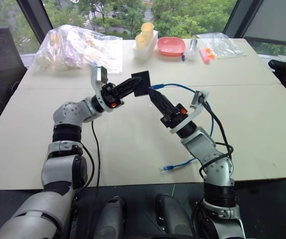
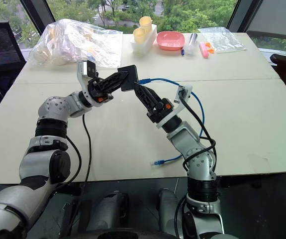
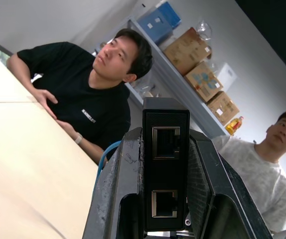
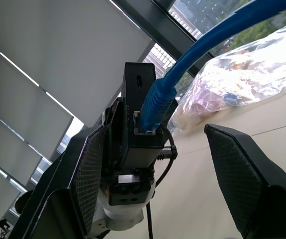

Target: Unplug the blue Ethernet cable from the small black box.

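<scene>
Two end effectors: left (image 1: pixel 133 84) clamps box (image 1: pixel 142 83); right (image 1: pixel 155 97) released, probably clear of plugged cable (image 1: pixel 175 87).

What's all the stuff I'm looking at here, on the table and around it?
small black box: one, black, held above the table in the left gripper.
blue Ethernet cable: one, blue, still plugged into the box, its free plug lying near the table's front edge.
table: one, beige.
clear plastic bags: two, at the far side.
pink bowl: one, far side.
yellow cups: two, in a white holder.
people: two, seated beside the table.
left gripper: black, shut on the box.
right gripper: black, open beside the plug.
</scene>
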Motion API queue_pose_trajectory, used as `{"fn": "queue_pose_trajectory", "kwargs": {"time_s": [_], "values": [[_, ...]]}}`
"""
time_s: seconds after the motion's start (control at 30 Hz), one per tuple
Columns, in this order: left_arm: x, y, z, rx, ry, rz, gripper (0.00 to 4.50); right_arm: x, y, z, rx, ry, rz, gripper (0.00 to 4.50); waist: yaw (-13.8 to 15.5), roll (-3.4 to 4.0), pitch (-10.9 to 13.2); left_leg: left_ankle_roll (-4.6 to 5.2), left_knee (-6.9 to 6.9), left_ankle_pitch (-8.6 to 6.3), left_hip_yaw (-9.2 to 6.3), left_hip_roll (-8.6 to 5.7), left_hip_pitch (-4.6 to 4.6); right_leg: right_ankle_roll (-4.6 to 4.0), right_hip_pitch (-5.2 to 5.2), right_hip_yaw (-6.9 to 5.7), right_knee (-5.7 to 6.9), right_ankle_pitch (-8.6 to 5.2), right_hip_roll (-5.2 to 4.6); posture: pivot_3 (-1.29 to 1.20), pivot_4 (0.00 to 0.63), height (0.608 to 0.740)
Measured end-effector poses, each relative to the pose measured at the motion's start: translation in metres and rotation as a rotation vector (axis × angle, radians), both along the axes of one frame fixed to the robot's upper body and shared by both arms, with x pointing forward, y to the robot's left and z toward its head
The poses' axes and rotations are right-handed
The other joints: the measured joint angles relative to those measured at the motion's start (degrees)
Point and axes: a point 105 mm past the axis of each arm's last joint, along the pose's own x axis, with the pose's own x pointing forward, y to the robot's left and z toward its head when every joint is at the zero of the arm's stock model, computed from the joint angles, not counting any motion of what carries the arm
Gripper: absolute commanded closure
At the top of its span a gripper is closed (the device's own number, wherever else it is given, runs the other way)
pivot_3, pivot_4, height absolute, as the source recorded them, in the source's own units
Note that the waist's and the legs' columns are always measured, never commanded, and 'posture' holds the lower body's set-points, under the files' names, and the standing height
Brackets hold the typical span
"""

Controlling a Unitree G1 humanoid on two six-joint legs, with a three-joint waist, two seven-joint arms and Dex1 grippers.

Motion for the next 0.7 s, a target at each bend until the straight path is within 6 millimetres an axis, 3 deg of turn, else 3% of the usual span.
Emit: {"fn": "queue_pose_trajectory", "kwargs": {"time_s": [0.27,0.37,0.53,0.7], "values": [[-0.0014,-0.0004,0.0006,0.003,0.0,-0.008,3.96,0.0009,-0.002,0.0011,0.011,-0.003,-0.013,1.19,0.0,0.0,0.0,0.0,0.0,0.0,0.0,0.0,0.0,-0.02,0.0,0.0,0.0,-0.01,0.0,0.0,0.15,0.74],[-0.0016,-0.0001,-0.0011,0.003,0.006,-0.008,3.96,0.0011,-0.0018,0.0016,0.019,-0.003,-0.015,1.97,0.0,0.0,0.0,0.0,0.0,0.0,-0.01,0.0,0.0,-0.02,0.0,0.0,0.0,-0.01,0.0,0.0,0.15,0.74],[-0.0008,0.0004,-0.003,0.01,0.014,0.001,3.96,0.0006,-0.0012,0.0033,0.033,-0.011,-0.014,4.47,0.0,0.0,0.0,0.0,0.0,0.0,-0.01,0.0,0.0,-0.01,0.0,0.0,0.0,-0.01,0.0,0.0,0.15,0.74],[-0.0005,0.0006,-0.0029,0.008,0.016,0.004,3.96,0.0004,-0.0005,0.0038,0.038,-0.014,-0.013,4.47,0.0,0.0,0.0,0.0,0.0,0.0,-0.01,0.0,0.0,-0.02,0.0,0.0,0.0,-0.01,-0.01,0.0,0.15,0.74]]}}
